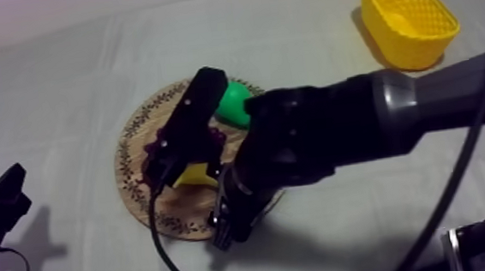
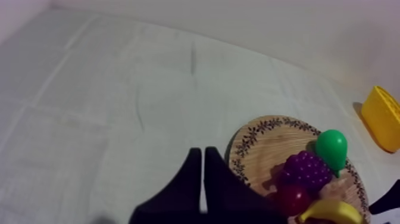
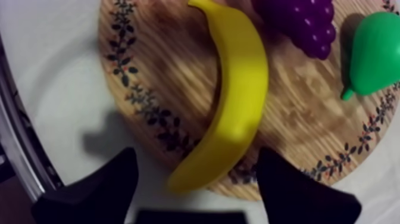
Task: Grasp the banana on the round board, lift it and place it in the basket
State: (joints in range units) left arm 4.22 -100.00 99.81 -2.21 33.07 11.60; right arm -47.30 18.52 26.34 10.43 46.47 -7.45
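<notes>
lying flat on the wooden board [image 3: 158, 56], the banana [image 3: 238, 95] has its long axis running from the patterned rim nearest the right gripper [image 3: 196, 156] away twd the grapes [image 3: 297, 21]. near tip sits at the rim, far tip just beside the grapes. its curve bulges twd the pear [image 3: 375, 53]; the hollow side faces bare wood. right gripper is spread wide, one finger each side of the near tip, w/ a gap showing btwn each finger and the fruit. left gripper [image 2: 202, 184] has its fingers pressed together in a narrow wedge, over the cloth [image 2: 107, 107], off the board.

board carries banana, grapes, pear and a small red fruit [image 2: 294, 199], the last just beside the grapes and the banana. yellow basket [image 1: 409, 20] stands upright at the table's far right, well apart from the board; its inside shows yellow lattice walls.

in the top view the right arm [image 1: 340, 127] covers most of the banana, leaving a small yellow patch, and hides part of the board and grapes. from the left wrist, banana and basket are cut off at the frame edge. whether the near tip overhangs the rim: can't tell.
</notes>
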